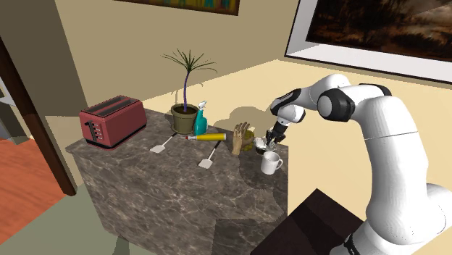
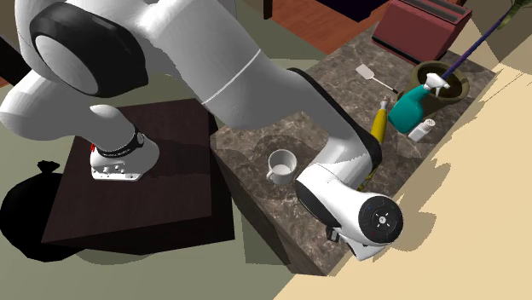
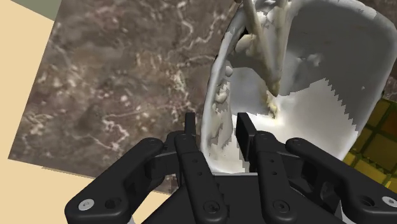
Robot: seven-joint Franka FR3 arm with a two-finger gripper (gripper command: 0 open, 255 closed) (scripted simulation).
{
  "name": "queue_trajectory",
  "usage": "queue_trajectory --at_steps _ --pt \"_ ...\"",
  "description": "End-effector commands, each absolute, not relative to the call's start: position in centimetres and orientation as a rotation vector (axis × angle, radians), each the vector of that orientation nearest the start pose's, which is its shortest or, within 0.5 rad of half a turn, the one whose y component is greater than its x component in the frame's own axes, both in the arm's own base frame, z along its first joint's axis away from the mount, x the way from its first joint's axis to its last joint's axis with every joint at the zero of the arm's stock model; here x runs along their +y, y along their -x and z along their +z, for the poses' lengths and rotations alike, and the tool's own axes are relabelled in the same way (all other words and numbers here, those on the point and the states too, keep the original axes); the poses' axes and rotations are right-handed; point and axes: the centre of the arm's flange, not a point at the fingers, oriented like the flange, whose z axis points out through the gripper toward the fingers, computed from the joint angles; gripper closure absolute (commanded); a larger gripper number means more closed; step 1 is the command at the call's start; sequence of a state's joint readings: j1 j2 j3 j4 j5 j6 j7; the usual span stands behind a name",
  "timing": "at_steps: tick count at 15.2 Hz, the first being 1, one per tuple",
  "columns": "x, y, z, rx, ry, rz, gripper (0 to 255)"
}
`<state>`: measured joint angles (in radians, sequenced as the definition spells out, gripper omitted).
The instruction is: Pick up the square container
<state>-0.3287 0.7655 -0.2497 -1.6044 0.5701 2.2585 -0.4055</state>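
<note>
Gripper (image 3: 216,124) pinching one wall of the white container (image 3: 305,83) near the tabletop (image 1: 145,188) edge

Its two fingers are closed on the container's rim, one inside and one outside. The container sits just beside a wooden hand figure (image 1: 243,138), with a white mug (image 1: 271,164) near. The hold is on a single thin wall, off-centre, so a lift could tip the container or let it slip out, and any sideways swing could knock the mug
</note>
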Motion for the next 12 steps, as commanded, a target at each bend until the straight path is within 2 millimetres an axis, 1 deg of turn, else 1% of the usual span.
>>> queue_trajectory --at_steps 1,2,12 --pt "-34.5 -59.3 18.3 0.707 2.801 -0.083 255" --pt "-34.5 -59.4 18.2 0.707 2.801 -0.083 255" --pt "-34.5 -59.4 23.5 0.707 2.801 -0.083 255"
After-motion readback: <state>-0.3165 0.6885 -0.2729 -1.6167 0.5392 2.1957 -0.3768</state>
